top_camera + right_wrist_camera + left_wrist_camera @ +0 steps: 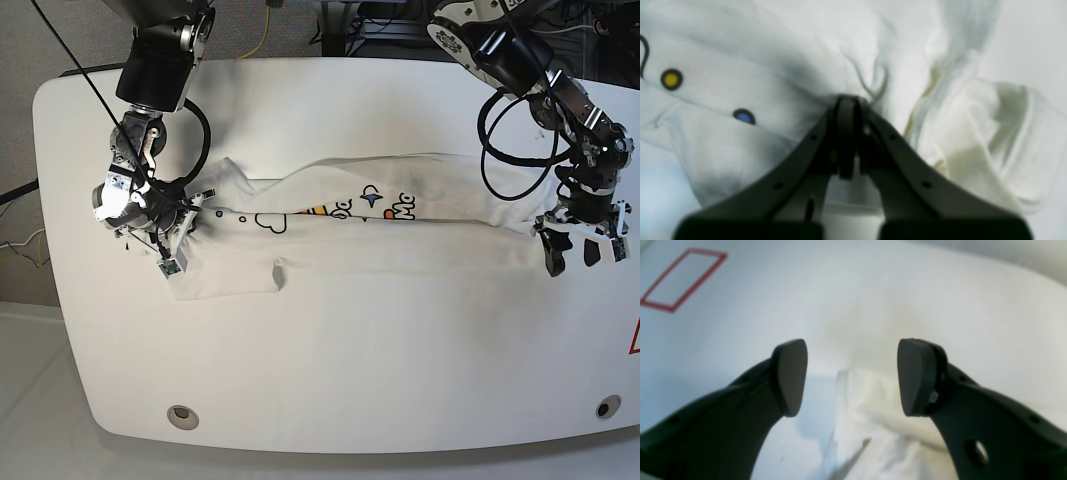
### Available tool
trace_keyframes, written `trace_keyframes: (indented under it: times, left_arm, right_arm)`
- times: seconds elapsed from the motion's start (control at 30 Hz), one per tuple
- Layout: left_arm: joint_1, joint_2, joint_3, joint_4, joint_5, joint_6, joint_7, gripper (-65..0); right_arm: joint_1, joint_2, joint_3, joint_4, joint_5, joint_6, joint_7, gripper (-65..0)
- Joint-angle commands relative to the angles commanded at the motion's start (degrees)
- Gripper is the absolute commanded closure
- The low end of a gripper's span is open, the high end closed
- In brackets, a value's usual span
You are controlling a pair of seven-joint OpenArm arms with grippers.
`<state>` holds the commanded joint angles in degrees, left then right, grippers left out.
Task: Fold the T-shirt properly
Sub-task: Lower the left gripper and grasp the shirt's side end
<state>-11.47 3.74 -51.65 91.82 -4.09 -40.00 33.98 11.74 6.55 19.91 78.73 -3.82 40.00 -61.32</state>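
The white T-shirt (pixel 400 250) lies stretched in a long, partly folded band across the table, its cartoon print (pixel 370 205) showing along the upper fold. At the shirt's left end in the base view, my right gripper (pixel 188 212) is shut on a bunch of cloth. The right wrist view shows its fingers (pixel 847 110) closed on wrinkled white fabric (pixel 790 50), near a yellow dot (pixel 671 79) and a blue dot (pixel 744 116) of the print. My left gripper (pixel 577 256) stands open just past the shirt's right end. Its pads (pixel 790 376) are wide apart over the cloth edge (pixel 880 426), holding nothing.
The white table (pixel 330 380) has rounded edges and two small holes (pixel 181 413) near its front. A red tape rectangle (pixel 683 280) is marked on the table ahead of my left gripper. Black cables (pixel 505 130) hang from both arms.
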Motion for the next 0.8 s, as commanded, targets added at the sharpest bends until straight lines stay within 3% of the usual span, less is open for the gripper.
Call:
trace_keyframes:
  times: [0.23,0.8]
  left_arm:
    - [-0.18,-0.09,-2.02,-1.76,-0.09,0.0,3.87,-40.0]
    - [-0.26,-2.55,-2.11,-11.69,-0.09,0.0,1.49,-40.0]
  right_arm:
    - [0.0,0.0,0.0,0.0,0.0,0.0,0.0,-1.6]
    - [0.0,0.0,0.0,0.0,0.0,0.0,0.0,-1.6]
